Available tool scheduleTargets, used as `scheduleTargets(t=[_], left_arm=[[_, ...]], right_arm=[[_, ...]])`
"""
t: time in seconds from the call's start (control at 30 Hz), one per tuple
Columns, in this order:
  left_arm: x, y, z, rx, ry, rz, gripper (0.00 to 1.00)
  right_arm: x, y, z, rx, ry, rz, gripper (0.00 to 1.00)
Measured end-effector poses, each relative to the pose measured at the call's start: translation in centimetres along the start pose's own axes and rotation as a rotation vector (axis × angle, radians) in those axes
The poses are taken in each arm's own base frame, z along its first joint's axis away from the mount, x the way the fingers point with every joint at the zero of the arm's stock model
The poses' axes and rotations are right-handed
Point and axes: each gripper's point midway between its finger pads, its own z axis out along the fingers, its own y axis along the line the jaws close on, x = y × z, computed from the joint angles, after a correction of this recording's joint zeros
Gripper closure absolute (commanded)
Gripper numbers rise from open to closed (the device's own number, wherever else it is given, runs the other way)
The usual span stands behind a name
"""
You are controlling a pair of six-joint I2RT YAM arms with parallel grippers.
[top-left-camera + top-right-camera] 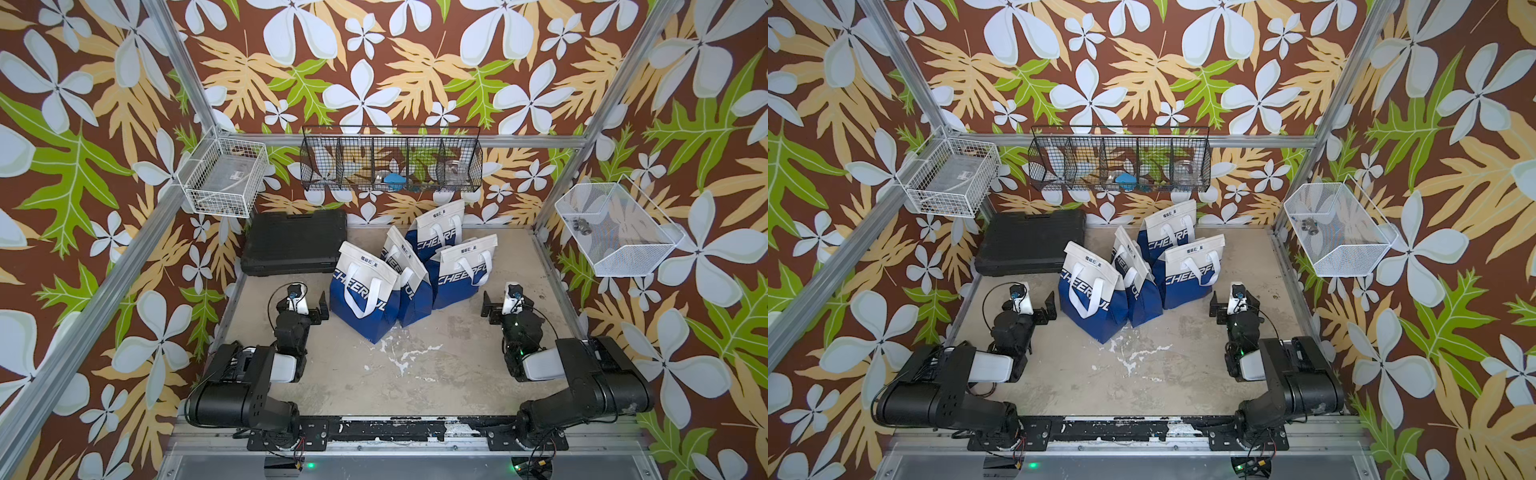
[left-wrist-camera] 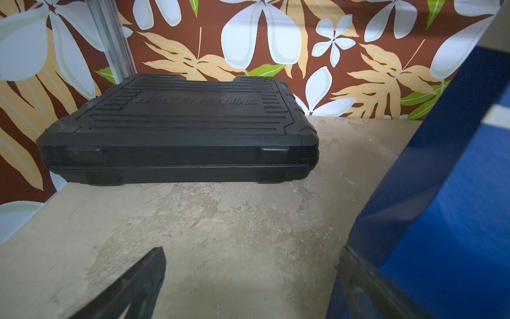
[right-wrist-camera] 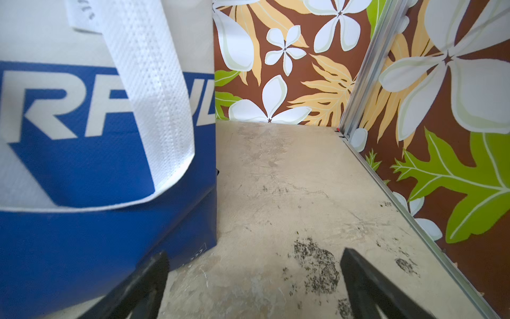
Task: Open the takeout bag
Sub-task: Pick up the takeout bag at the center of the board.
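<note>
Two hands sit low over the desk (image 1: 436,365), both spread wide and empty: left hand (image 2: 254,265), right hand (image 3: 255,256). Between and just beyond them, four takeout bags (image 1: 365,291) stand clustered, tops closed. A black case (image 1: 295,241) lies far left.

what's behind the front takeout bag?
Three more blue-and-white bags stand behind the front takeout bag: the second bag beside it, the right bag, the rear bag. The second and rear bags are each partly covered by a bag in front; no contents show.
</note>
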Motion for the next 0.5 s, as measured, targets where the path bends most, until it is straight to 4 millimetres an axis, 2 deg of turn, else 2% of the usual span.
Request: scheduleTargets(t=[0.5], left_arm=[[-0.72,0.04,-0.12,-0.003,-0.028,-0.005,0.00]], right_arm=[[-0.60,0.02,0.08,-0.013,-0.023,0.008,0.00]])
